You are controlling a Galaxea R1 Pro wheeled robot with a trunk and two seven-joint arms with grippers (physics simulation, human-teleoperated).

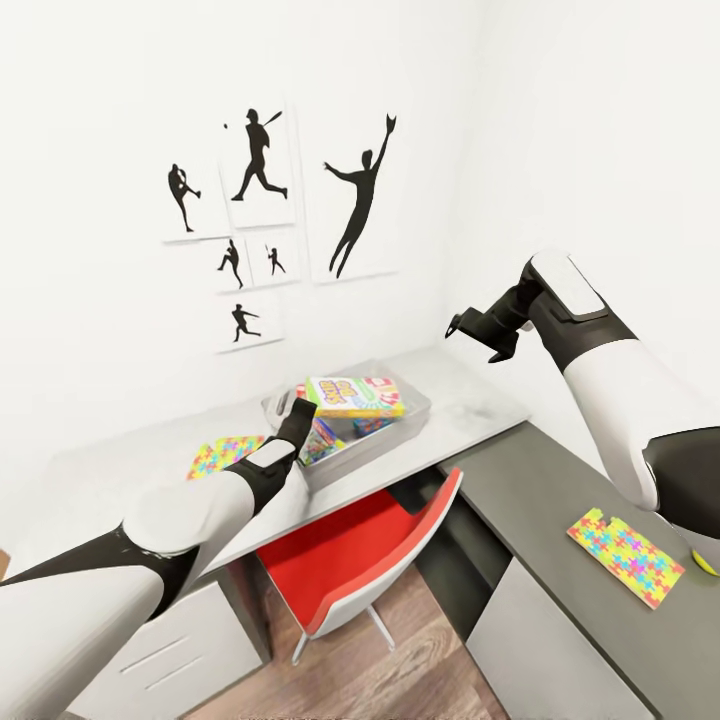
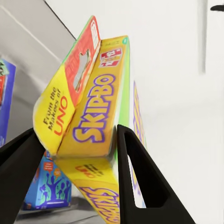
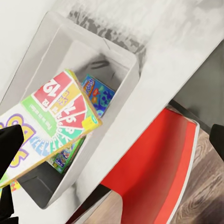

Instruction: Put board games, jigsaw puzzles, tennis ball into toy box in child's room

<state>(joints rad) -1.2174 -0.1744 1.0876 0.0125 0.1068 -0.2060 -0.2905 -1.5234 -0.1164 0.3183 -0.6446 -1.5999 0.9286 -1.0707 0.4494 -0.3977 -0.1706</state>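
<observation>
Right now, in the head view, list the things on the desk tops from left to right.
Jigsaw puzzle on the pale top → toy box with the Skip-Bo box held over it by the left gripper → second jigsaw puzzle on the dark section → tennis ball at the picture's edge.

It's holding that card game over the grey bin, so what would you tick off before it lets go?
1. Left hand shut on the Skip-Bo box: ok.
2. Box above the toy box: ok.
3. Box level for a flat drop: not ok, tilted.
4. Room left in the bin beside the boxes already inside: ok.
5. Right hand out of the way: ok, raised above the table.
6. All toys in: not ok, jigsaw puzzle still out.
</observation>
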